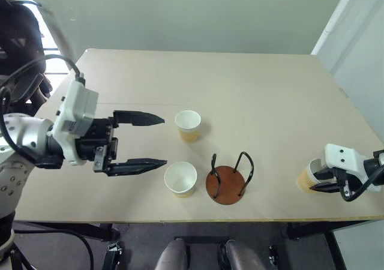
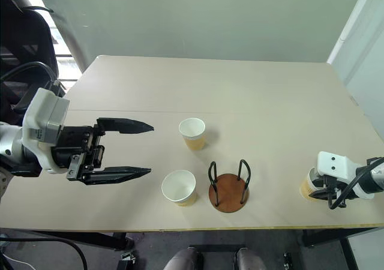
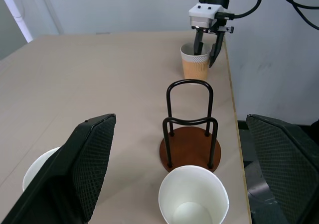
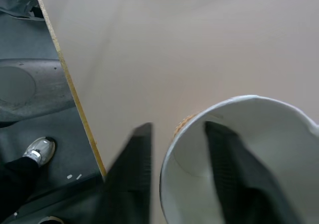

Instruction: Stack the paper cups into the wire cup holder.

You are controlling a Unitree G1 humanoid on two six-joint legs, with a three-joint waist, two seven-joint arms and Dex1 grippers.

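Note:
Three paper cups stand upright on the table. One cup (image 1: pixel 188 125) is at the middle, and a second cup (image 1: pixel 180 178) sits nearer the front edge. The wire cup holder (image 1: pixel 227 183) stands empty just right of the second cup. My left gripper (image 1: pixel 164 140) hovers open left of these two cups, pointing right, its fingers (image 3: pixel 84 169) wide apart. The third cup (image 1: pixel 305 180) stands near the right front corner. My right gripper (image 1: pixel 313 180) is closing on its wall, one finger (image 4: pixel 234 169) inside the cup (image 4: pixel 264 117) and the other outside.
The tan table (image 1: pixel 252 90) ends close by the third cup, with its edge (image 4: pixel 70 84) and the floor just beyond. A black chair (image 2: pixel 24 48) stands off the far left corner. A pale wall runs behind the table.

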